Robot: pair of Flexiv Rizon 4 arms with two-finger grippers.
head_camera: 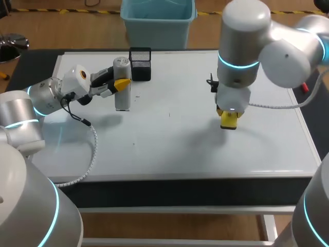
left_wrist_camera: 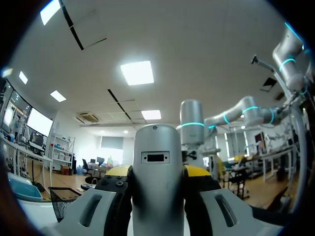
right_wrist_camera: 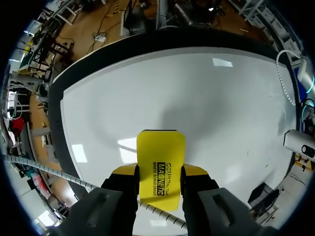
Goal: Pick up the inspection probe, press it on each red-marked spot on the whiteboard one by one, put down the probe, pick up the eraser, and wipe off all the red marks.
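Note:
The inspection probe (head_camera: pixel 122 84), a grey upright cylinder, is held in the air above the whiteboard (head_camera: pixel 169 149) at its far left. My left gripper (head_camera: pixel 121 85) is shut on it from the side. In the left wrist view the probe (left_wrist_camera: pixel 157 179) fills the space between the yellow-tipped fingers (left_wrist_camera: pixel 116 171). My right gripper (head_camera: pixel 229 119) points straight down over the board's right half, shut on the yellow eraser (head_camera: pixel 229 121). The right wrist view shows the eraser (right_wrist_camera: pixel 160 169) clamped between both fingers, a little above the white surface. No red marks show on the board.
A black mesh basket (head_camera: pixel 140 64) stands just behind the probe at the board's far edge. A light blue bin (head_camera: pixel 158 20) sits beyond the table's far side. A coiled cable (head_camera: pixel 92 149) hangs from my left arm over the board's left edge.

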